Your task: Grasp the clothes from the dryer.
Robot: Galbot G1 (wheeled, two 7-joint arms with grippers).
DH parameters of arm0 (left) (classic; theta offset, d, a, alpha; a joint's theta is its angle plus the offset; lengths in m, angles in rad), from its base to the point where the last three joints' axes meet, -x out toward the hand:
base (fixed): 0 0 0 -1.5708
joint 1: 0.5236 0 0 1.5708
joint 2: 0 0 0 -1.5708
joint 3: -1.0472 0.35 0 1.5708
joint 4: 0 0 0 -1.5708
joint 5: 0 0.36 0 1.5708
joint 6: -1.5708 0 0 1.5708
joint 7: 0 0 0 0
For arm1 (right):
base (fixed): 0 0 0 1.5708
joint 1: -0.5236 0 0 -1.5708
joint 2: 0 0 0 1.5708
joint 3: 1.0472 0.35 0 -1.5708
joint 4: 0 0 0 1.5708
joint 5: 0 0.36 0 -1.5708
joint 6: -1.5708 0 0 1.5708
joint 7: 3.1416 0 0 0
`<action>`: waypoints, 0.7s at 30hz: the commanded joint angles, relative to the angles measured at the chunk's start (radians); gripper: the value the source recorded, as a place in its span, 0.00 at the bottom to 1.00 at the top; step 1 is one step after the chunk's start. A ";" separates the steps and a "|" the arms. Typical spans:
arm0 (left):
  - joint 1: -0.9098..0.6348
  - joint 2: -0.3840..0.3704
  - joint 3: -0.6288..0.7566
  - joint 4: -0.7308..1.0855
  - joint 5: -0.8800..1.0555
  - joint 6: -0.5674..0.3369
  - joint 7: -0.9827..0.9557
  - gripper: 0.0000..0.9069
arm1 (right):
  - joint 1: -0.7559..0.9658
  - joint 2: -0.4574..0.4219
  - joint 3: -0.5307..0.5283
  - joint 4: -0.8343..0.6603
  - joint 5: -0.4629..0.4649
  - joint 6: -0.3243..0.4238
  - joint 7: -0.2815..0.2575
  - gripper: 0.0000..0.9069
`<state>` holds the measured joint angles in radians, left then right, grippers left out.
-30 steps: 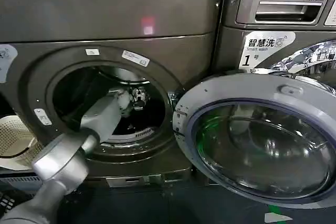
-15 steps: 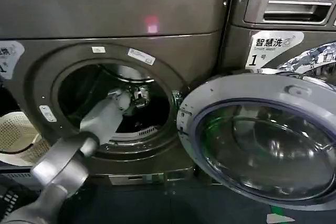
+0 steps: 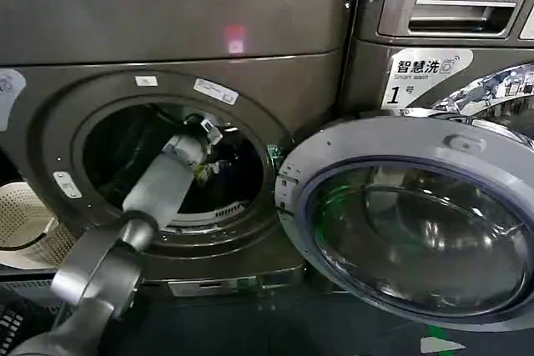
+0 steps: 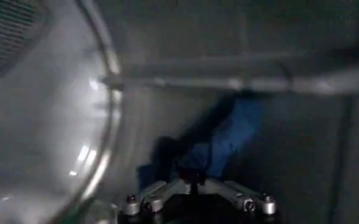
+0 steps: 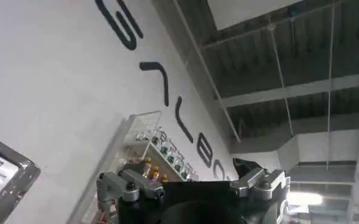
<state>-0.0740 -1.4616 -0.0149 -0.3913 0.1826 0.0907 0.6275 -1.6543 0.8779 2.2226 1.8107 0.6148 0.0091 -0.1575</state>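
— Since the earlier head frames our left gripper point(image 3: 206, 149) has lifted a little inside the drum, its wrist now nearer the top of the porthole. What do we have of the clothes point(image 4: 225, 143)?

— In the left wrist view they lie at the fingertips point(image 4: 144, 201), a dark blue fold resting on the drum wall, with a darker piece trailing toward the finger bases. In the head view a speck of yellow-green shows right at the gripper. The fabric looks limp and loosely heaped.

— And the fingers themselves?

— Shut, the tips brought together. The cloth is pinched at their tips.

— So how do we do this well?

— We judge that we should keep the fingers shut on the blue fold and draw it out, so the bundle comes as one and doesn't slip.

— Around that?

— The dryer point(image 3: 175, 22) has its door point(image 3: 417, 223) swung open to our right. Our right gripper point(image 5: 194, 189) is parked, pointed up at a wall and ceiling, fingers apart and empty.
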 commanded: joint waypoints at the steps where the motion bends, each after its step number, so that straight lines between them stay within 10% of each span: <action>1: 0.059 -0.011 -0.254 -0.085 -0.157 -0.037 -0.317 0.00 | -0.002 -0.007 0.003 -0.008 0.001 0.000 0.000 1.00; 21: 0.387 -0.072 -0.433 -0.574 -0.320 -0.212 -0.866 0.00 | -0.017 -0.027 0.033 -0.031 0.002 0.006 0.032 1.00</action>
<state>0.1355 -1.5184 -0.3697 -0.7073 -0.1064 -0.0501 0.0201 -1.6706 0.8551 2.2465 1.7864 0.6172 0.0122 -0.1375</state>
